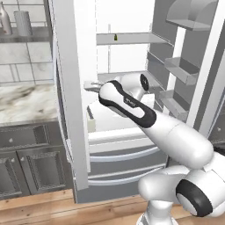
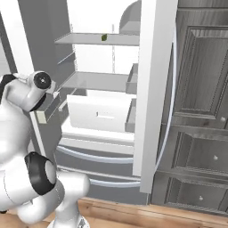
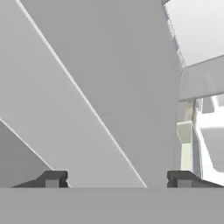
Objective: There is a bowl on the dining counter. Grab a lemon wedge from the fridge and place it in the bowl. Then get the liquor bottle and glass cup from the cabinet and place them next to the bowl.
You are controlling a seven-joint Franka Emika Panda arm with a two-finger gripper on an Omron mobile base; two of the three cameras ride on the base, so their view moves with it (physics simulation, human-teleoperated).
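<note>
Left base view: slim brownish-grey liquor bottle (image 1: 5,18) and pale glass cup (image 1: 23,23) on a wall shelf.
Right base view: tiny dark green lemon wedge (image 2: 104,38) on the fridge's upper shelf.
Hand view: gripper (image 3: 118,179) jaws wide apart, empty.

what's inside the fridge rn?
The fridge stands open. A small dark lemon wedge sits on the upper shelf; below are another shelf and a white drawer. The arm covers part of the lower interior.

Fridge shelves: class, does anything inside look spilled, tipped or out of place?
Nothing stands out. The fridge stands open, its shelves level, with the lemon wedge a tiny dark sliver sitting on the top shelf.
</note>
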